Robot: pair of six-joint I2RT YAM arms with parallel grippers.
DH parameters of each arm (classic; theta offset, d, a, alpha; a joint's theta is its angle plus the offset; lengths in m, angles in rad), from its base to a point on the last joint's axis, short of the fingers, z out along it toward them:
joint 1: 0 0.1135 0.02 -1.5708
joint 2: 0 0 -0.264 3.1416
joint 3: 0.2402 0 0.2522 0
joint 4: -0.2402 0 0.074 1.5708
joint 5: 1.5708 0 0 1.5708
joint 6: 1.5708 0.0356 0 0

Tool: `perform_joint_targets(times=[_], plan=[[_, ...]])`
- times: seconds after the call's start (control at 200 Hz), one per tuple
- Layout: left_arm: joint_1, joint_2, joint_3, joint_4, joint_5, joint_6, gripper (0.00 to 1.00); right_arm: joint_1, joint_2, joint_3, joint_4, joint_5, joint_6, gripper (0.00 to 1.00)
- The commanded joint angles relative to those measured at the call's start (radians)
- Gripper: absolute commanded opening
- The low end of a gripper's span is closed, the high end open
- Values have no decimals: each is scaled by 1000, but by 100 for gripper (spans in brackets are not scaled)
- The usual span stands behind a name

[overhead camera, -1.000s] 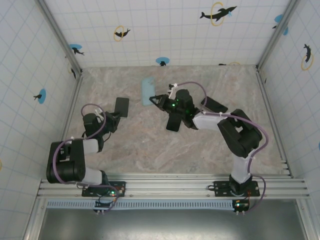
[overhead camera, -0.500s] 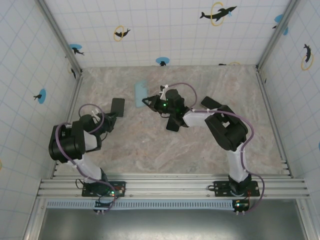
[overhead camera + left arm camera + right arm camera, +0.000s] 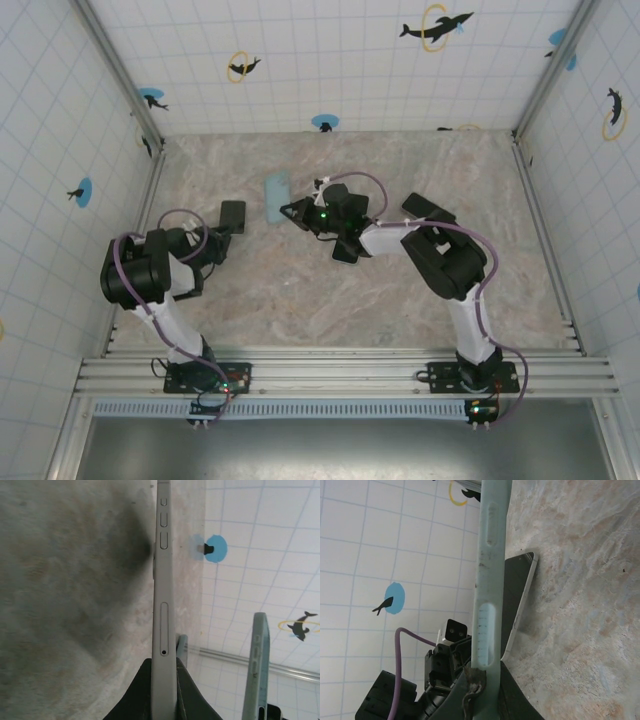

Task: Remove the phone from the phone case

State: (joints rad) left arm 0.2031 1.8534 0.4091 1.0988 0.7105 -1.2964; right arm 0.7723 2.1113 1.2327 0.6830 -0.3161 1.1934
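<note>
Worktop [image 3: 300, 300] first: marbled stone look, and I'm working over its far left part. The case [image 3: 275, 195] comes next, pale teal, and the right claw [image 3: 482, 677] is clamped on one end of it, edge-on to that wrist camera. It looks empty to me. I'd judge it light, rubbery and bendy, so a pinch on the rim is plenty.

The phone [image 3: 232, 214] is just beside it on the left, not touching, and bare of the case as far as I can tell. The left claw [image 3: 164, 682] is clamped across its flat faces at one end. I reckon it's a stiff slab, heavier than the case, with a smooth metal edge: slippery, and breakable if it drops. The best hold is the one I have, pads on the faces, clear of the side buttons [image 3: 163, 527]. Separation looks done; what's left is a gentle set-down.
</note>
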Motion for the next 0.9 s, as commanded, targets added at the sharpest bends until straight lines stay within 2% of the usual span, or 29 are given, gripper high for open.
perform_joint_targets(times=[0.0, 0.15, 0.245, 0.355, 0.495, 0.701, 0.896], plan=[[8, 4, 39, -56, -12, 48, 18, 4, 26, 58, -28, 14, 8, 2], [7, -9, 75, -176, -14, 86, 29, 5, 42, 79, -62, 24, 20, 2], [6, -33, 117, -350, -30, 159, 42, 7, 58, 96, -95, 40, 35, 2], [9, -56, 199, -649, -81, 287, 52, 13, 80, 127, -149, 60, 49, 3], [8, -77, 234, -780, -113, 354, 56, 26, 122, 180, -193, 57, 60, 4], [9, -81, 242, -834, -133, 364, 62, 46, 171, 229, -212, 67, 66, 5], [8, -110, 270, -952, -190, 444, 65, 57, 222, 283, -224, 70, 61, 6]])
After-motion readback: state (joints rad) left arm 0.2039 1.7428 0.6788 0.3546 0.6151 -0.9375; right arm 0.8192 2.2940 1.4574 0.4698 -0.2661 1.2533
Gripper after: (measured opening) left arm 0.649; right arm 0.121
